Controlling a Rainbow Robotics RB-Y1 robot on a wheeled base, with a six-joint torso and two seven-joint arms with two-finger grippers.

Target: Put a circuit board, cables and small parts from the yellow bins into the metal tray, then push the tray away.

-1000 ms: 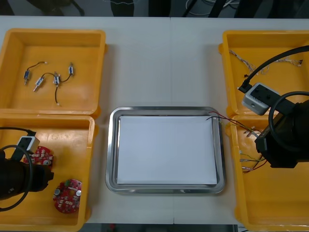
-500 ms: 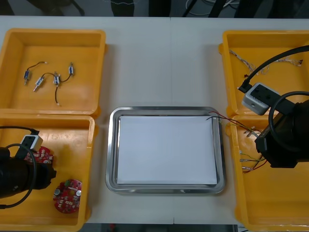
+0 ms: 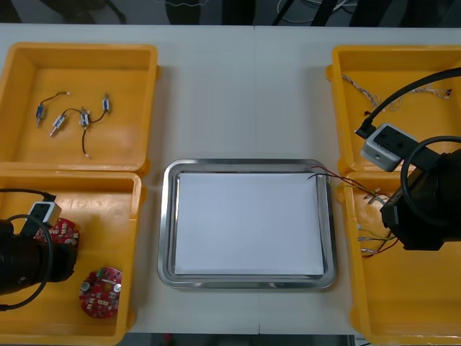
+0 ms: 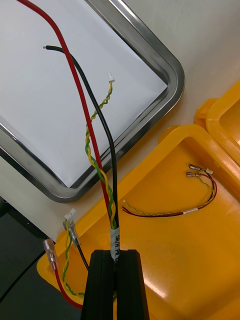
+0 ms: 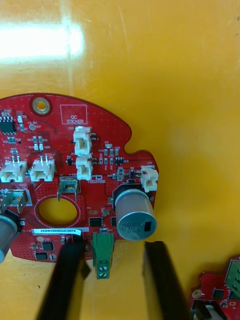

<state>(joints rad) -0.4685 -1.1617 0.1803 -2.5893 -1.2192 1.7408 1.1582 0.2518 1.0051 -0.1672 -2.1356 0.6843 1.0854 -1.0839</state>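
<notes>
Left gripper [image 5: 114, 247] low in near-left yellow bin [image 3: 135, 216], fingers apart, straddling green terminal block [image 5: 102, 254] on rim of circuit board [image 5: 75, 165]. Second board [image 5: 220, 295] close beside, not touching. Bin floor open beyond board.

Right gripper [image 4: 116, 255] over near-right bin [image 4: 200, 250], clamped on cable bundle [image 4: 100, 150]. Red, black and twisted ends cross bin wall and tray rim [image 4: 170, 70], hanging over white inside. Spare cable [image 4: 170, 212] on bin floor, apart. Small metal parts [image 3: 72, 119] in far-left bin, close together.
</notes>
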